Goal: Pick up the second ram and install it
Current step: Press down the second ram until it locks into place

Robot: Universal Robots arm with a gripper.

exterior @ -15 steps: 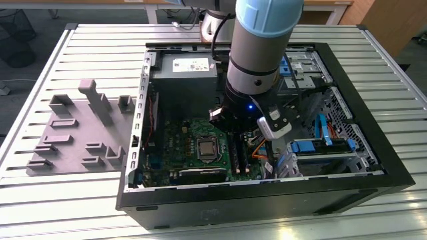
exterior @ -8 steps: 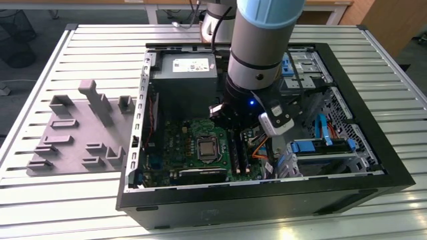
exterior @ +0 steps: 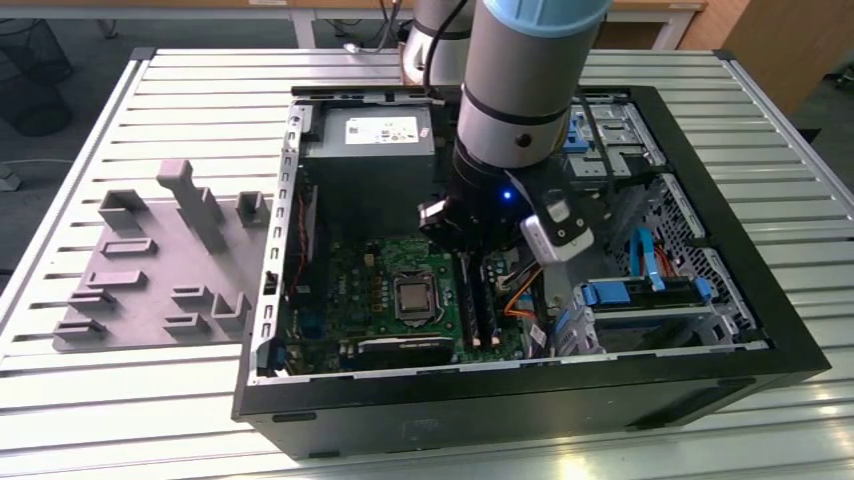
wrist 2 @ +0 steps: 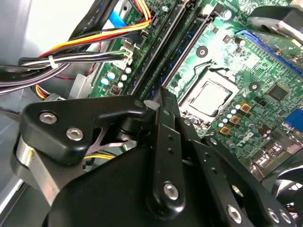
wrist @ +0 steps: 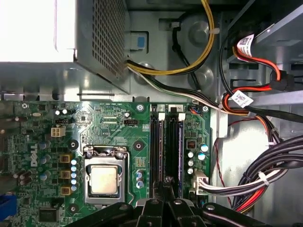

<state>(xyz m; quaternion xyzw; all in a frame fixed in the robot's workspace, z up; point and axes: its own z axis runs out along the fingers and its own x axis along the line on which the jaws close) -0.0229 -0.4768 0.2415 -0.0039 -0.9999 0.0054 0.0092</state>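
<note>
Inside the open computer case (exterior: 747, 300), my gripper (exterior: 465, 255) hangs over the black memory slots (exterior: 478, 310) of the green motherboard (exterior: 380, 290). In the first wrist view a thin blue-green strip, the second ram (wrist: 180, 151), stands edge-up in a slot. Another thin strip (wrist: 160, 151) stands in the neighbouring slot. The gripper (wrist: 168, 183) is shut at the near end of these slots, with nothing showing between its fingers. The second wrist view shows the gripper (wrist 2: 162, 92) just short of the ram (wrist 2: 189, 45). Whether it touches the ram I cannot tell.
A grey fixture (exterior: 147, 270) with upright holders lies on the slatted table at the exterior view's left. The power supply (wrist: 94, 38) sits beyond the board. Cable bundles (wrist: 265, 179) crowd one side of the slots and the processor socket (wrist: 104, 179) lies on the other. A drive cage (exterior: 641, 295) stands nearby.
</note>
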